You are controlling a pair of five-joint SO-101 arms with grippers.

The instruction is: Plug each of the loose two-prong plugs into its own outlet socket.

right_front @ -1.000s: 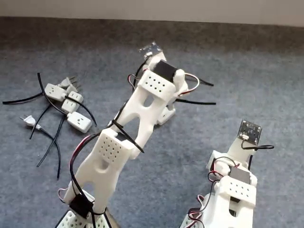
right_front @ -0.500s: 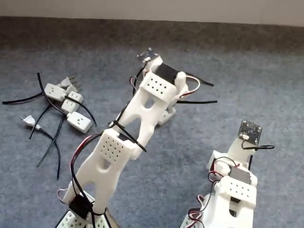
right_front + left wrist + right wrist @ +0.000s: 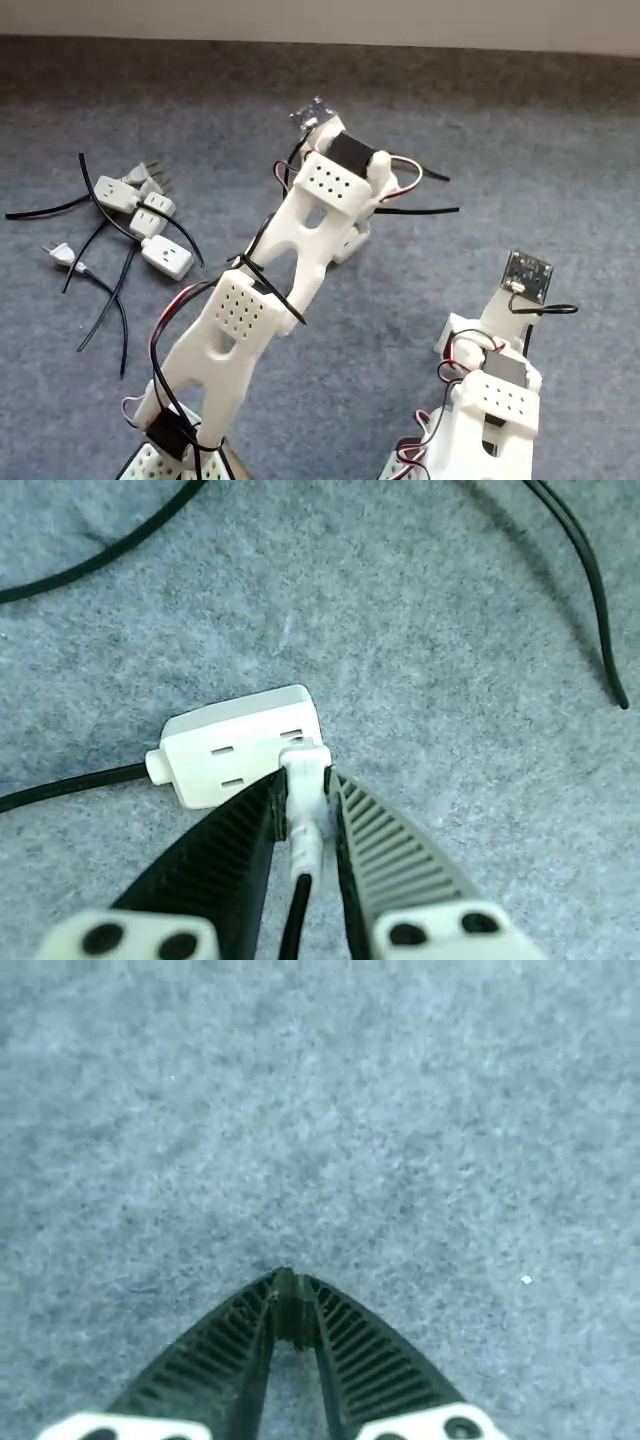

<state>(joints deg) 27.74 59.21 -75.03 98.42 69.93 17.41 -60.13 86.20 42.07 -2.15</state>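
My left gripper (image 3: 304, 780) is shut on a white two-prong plug (image 3: 305, 810), whose front end touches the edge of a white outlet block (image 3: 238, 746) lying on the grey carpet. In the high view this block (image 3: 348, 243) peeks out from under the left arm (image 3: 300, 230) at mid-table. Several more white outlet blocks and plugs (image 3: 148, 220) with black cords lie in a cluster at the far left, with a loose plug (image 3: 62, 254) beside them. My right gripper (image 3: 287, 1310) is shut on nothing above bare carpet, at the front right (image 3: 500, 390).
Black cords (image 3: 415, 211) run out to the right from the middle outlet block, and others trail from the left cluster (image 3: 105, 300). Grey carpet (image 3: 520, 160) covers the table, open on the far right.
The left arm has come down slightly with the plug held. The right arm has stayed still.
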